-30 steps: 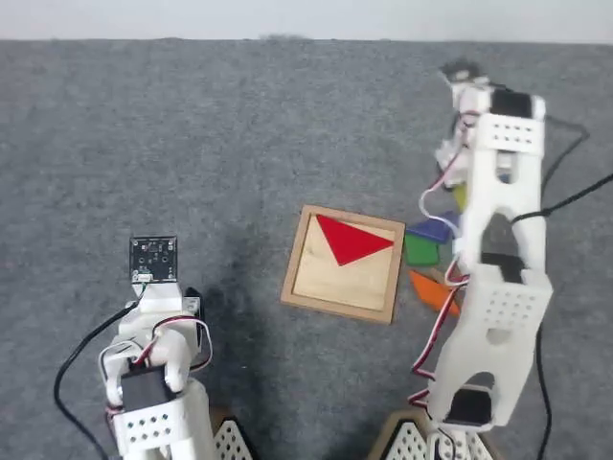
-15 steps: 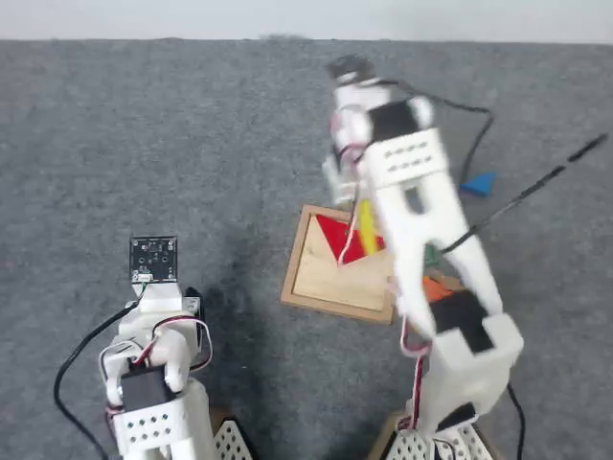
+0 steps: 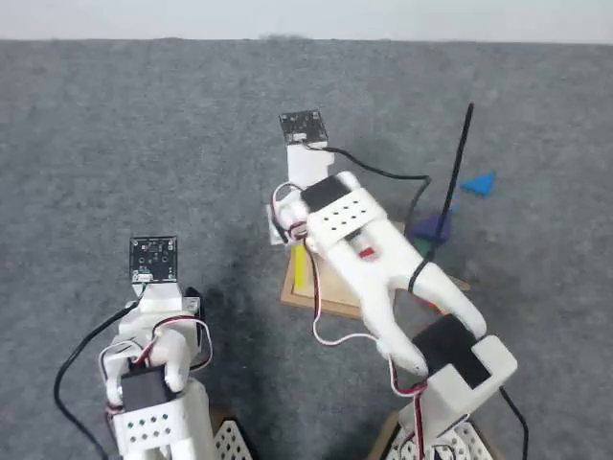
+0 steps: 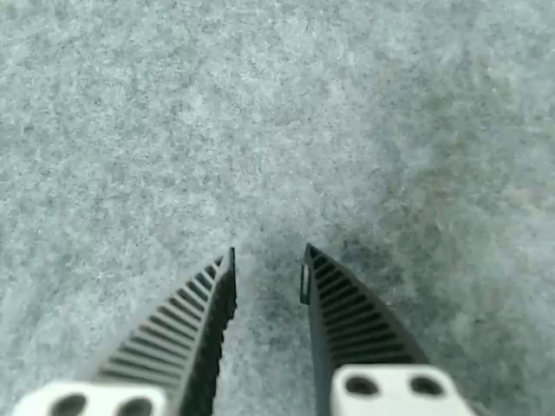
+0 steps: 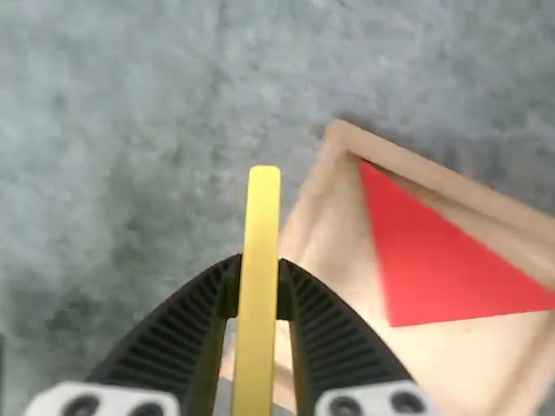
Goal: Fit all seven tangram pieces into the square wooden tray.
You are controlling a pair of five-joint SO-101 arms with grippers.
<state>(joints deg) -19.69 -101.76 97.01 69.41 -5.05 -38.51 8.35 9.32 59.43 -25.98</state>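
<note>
High view
R arm (image 3: 364, 240): lies diag. across the tray (image 3: 337, 307), covers most of it.
yellow piece (image 3: 302, 268): stands on edge at the arm's tip, over the tray's rim on the side twd the L arm (image 3: 153, 383).
red triangle (image 3: 366, 253): a sliver shows thru a gap in the arm, inside the tray.
purple piece (image 3: 431, 228): on the grey mat (image 3: 144, 125), near the tray's far-right side, partly behind a cable.
blue triangle (image 3: 479, 182): on the mat, well apart from the tray.
L arm: low at the near-left, well apart from the tray.

Left wrist view
L gripper (image 4: 269, 253): jaws a little apart, nothing btwn them, over bare mat.

Right wrist view
R gripper (image 5: 260, 264): clamped on the yellow piece, both ribbed jaws touching its faces.
yellow piece: held on edge, sticks out past the fingertips; its end sits over the mat just beside the tray corner.
tray: one corner and two rims show, light wood.
red triangle: flat in the tray, along a rim, apart from the yellow piece.
</note>
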